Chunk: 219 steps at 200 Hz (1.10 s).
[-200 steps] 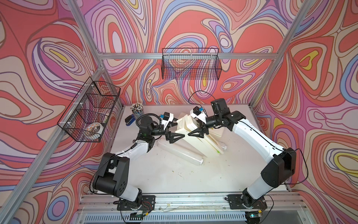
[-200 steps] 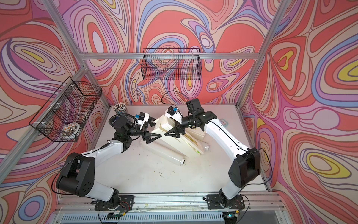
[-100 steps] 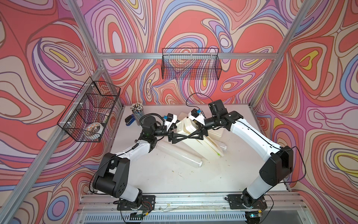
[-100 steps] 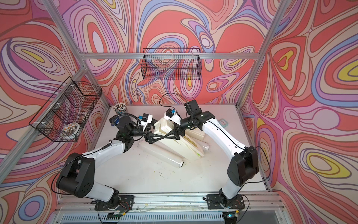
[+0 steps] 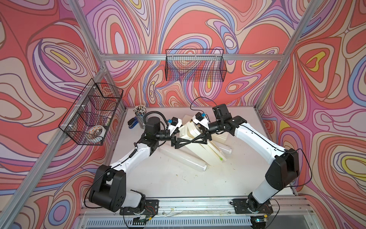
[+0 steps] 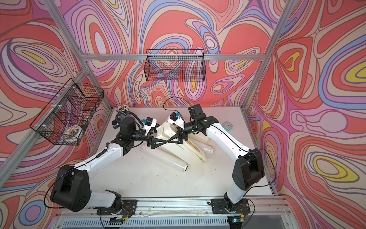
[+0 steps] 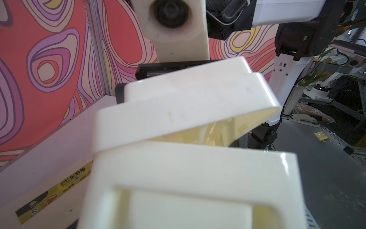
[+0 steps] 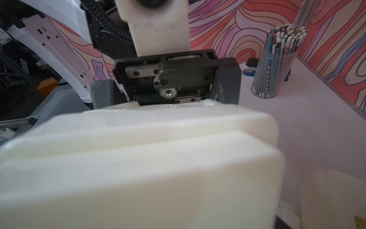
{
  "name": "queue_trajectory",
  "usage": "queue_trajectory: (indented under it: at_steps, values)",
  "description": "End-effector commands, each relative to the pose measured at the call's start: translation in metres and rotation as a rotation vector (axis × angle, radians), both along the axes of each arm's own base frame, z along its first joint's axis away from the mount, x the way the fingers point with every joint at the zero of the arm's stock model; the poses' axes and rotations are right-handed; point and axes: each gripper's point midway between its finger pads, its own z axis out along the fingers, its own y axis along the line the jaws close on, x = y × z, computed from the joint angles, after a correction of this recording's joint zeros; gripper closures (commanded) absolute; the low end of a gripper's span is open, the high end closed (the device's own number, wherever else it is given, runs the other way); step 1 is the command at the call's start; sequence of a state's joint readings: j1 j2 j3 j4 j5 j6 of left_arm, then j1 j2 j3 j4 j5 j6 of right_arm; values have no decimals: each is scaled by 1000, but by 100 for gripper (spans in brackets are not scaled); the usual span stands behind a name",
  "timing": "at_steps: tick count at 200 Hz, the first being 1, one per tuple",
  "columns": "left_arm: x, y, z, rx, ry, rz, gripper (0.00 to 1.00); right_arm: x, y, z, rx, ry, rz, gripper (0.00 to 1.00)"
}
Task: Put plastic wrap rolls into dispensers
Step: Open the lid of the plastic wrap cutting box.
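Observation:
One cream-white dispenser (image 5: 206,150) (image 6: 190,151) lies slantwise mid-table, and its lid (image 7: 188,103) stands slightly ajar. My left gripper (image 5: 187,142) and right gripper (image 5: 195,139) meet tip to tip over its far half. In the right wrist view the left gripper's fingers (image 8: 227,83) flank the box's sides. Both grippers stand wide and shut on this dispenser. A second dispenser (image 5: 219,136) with a yellow label (image 7: 49,188) lies behind it. One plastic wrap roll (image 5: 184,158) lies in front on the table. Another roll (image 5: 225,149) pokes out behind the boxes.
A cup of pencils (image 5: 139,117) (image 8: 277,65) and a blue stapler (image 5: 133,124) stand at the back left. A small teal clock (image 6: 227,125) lies at the back right. Wire baskets hang on the back wall (image 5: 195,67) and left wall (image 5: 91,115).
My left gripper has barely moved, and its jaws have narrowed onto the dispenser. The right gripper has shifted only slightly.

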State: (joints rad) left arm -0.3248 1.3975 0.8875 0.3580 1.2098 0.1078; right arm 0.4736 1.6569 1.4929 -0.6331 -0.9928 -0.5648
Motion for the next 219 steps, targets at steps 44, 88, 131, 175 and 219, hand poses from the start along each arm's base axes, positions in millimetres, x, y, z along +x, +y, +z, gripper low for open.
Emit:
queue_trajectory:
  at_steps: [44,88,131,175,219]
  values:
    - [-26,-6,8,8,-224,-81,100,74,-37,-11,-88,132,-386,75]
    - [-27,-4,-1,48,-241,-66,100,59,-41,-1,-53,123,-344,71]
    - [-19,-5,-17,84,-241,-55,100,27,-33,24,62,141,-171,43]
    - [-15,-11,-8,66,-269,-62,100,26,-32,8,16,214,-157,28]
    - [-17,-22,-11,94,-291,-90,100,26,-24,6,36,254,-143,2]
